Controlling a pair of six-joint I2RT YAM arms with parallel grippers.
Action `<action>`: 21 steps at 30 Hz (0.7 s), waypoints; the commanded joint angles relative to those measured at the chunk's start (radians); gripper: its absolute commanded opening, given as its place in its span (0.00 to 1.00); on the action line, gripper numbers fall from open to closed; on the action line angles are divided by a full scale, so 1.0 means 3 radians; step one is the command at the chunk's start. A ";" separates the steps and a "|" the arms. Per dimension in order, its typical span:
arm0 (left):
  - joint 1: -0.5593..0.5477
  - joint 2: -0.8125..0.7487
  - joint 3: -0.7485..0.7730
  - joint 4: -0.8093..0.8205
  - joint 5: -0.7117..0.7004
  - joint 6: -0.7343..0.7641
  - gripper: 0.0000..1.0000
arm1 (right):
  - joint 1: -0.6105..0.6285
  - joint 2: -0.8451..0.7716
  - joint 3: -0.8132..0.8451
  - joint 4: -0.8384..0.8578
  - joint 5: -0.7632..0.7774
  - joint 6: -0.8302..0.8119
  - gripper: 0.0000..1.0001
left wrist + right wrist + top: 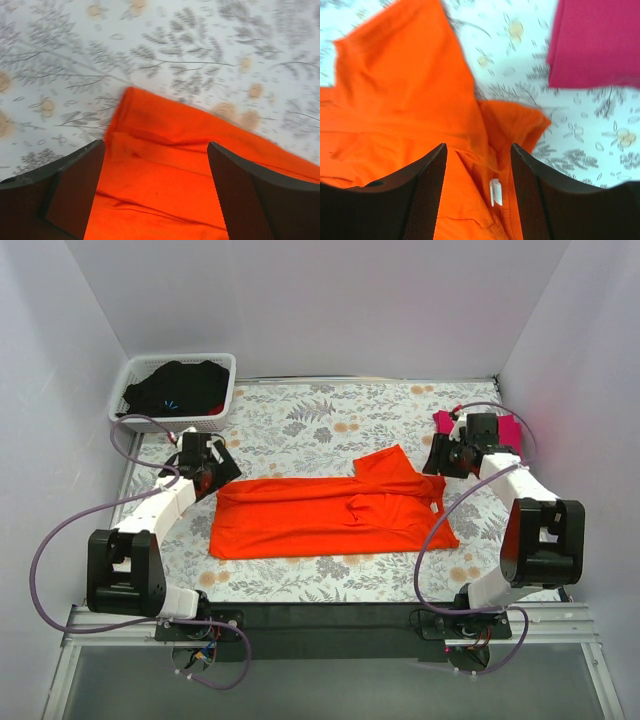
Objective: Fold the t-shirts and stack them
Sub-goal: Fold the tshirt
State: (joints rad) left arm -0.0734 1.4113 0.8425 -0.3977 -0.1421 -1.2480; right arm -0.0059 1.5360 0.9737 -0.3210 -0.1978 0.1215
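While both claws stand apart over the cloth, the lengthwise fold looks laid but not yet tidy.

Top view: orange t-shirt (pixel 330 515) lies as a long band across the middle of the desk (pixel 300 425), with one flap jutting toward the far side near its right end. Left claw (pixel 212 472) sits at the band's left end, right claw (pixel 445 455) at the right end. Pink t-shirt (pixel 508 426) lies just behind the right claw. Basket (pixel 228 390) with dark garments (pixel 180 385) is at the far left corner.

Left wrist: left claw (pixel 155 150) is released, jaws wide, with only the shirt's corner (pixel 160 185) below.

Right wrist: right claw (pixel 477 150) is released, jaws either side of the neckline and its white label (pixel 495 192). The pink t-shirt (pixel 597 45) lies apart from the orange.

Judgement: flatten the stray flap first. Then pinch all layers at one end, lift low and carry it across evenly so the edges meet.
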 commanded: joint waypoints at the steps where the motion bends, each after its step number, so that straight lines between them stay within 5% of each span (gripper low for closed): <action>1: -0.0245 -0.0174 0.0264 0.0027 0.0049 0.0085 0.77 | 0.0015 0.0023 0.0302 0.0114 -0.0235 -0.0139 0.52; 8: -0.1226 0.0566 0.1050 0.0318 0.0315 0.0018 0.78 | 0.0168 0.0642 0.0814 0.0206 -0.0593 -0.0287 0.51; 21: -0.1775 0.2193 0.2376 0.0584 0.0709 0.0264 0.74 | 0.0173 0.1460 0.1382 0.0272 -0.0762 -0.0308 0.45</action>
State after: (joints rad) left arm -0.5884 2.0560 1.4773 -0.2607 0.0185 -1.2030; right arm 0.0463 1.9564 1.3315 -0.2741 -0.3981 0.0452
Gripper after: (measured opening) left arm 0.749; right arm 0.455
